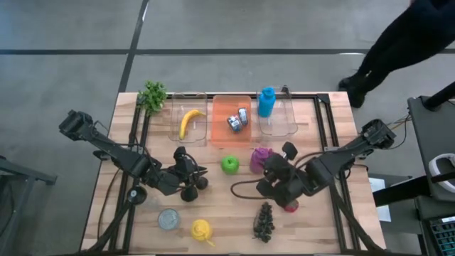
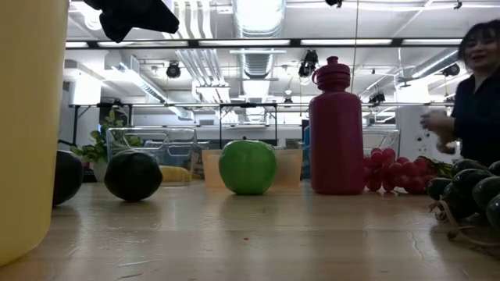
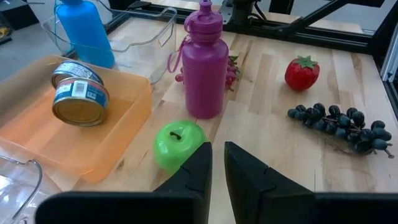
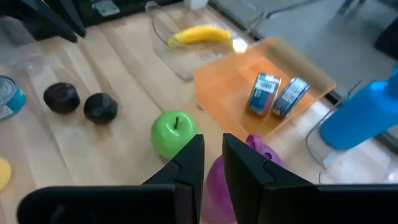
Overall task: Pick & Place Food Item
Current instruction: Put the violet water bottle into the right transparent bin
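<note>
1. The left gripper [image 1: 186,165] hung above the table's left half, near two dark round fruits [image 1: 193,187]. Seen from its wrist camera, its fingers [image 3: 196,171] were drawn nearly together with only a thin gap, and they gripped nothing.
2. The right gripper [image 1: 272,173] sat over the right half, just beside the purple bottle [image 1: 259,158]. Its fingers [image 4: 189,160] were likewise almost closed and empty.
3. The green apple [image 1: 229,165] stood on the bare wood between the two grippers, touching neither, just in front of the orange tray [image 1: 222,128].
4. Two tin cans [image 1: 238,119] lay in the orange tray. A banana [image 1: 188,121] lay in the clear bin [image 1: 174,117] to its left, and a blue bottle [image 1: 266,102] stood in the clear bin on its right.
5. A bunch of dark grapes [image 1: 264,220] lay at the front right, and a strawberry [image 3: 301,71] lay near them.
6. A lone tin can [image 1: 168,218] and a yellow bottle [image 1: 202,229] sat at the front left. A leafy green bunch [image 1: 152,94] lay at the far left corner.
7. A person [image 1: 398,43] stood beyond the table's far right corner.
</note>
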Controlling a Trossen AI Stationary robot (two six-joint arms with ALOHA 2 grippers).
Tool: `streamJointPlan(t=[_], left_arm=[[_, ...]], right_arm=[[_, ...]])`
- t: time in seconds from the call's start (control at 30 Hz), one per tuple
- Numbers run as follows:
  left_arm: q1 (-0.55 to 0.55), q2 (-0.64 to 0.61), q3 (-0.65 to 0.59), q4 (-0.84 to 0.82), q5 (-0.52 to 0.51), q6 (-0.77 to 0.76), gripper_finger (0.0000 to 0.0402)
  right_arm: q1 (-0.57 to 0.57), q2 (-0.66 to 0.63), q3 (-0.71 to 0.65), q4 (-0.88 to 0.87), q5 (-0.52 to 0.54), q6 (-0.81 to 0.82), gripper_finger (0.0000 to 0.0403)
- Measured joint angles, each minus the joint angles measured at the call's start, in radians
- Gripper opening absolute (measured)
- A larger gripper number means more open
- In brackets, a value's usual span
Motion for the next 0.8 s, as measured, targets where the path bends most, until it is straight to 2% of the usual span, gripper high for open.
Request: streamJointPlan(t=[0.23,0.8], left_arm=[[0.000,0.000,0.000,0.000,0.000,0.000,0.0047],[0.000,0.000,0.000,0.000,-0.002,0.000,0.0047]], right_arm=[[-0.054,0.000,0.000,0.000,-0.112,-0.007,0.0061],[-0.069,0.001,-0.002,-0.004,-0.129,-0.015,0.0135]])
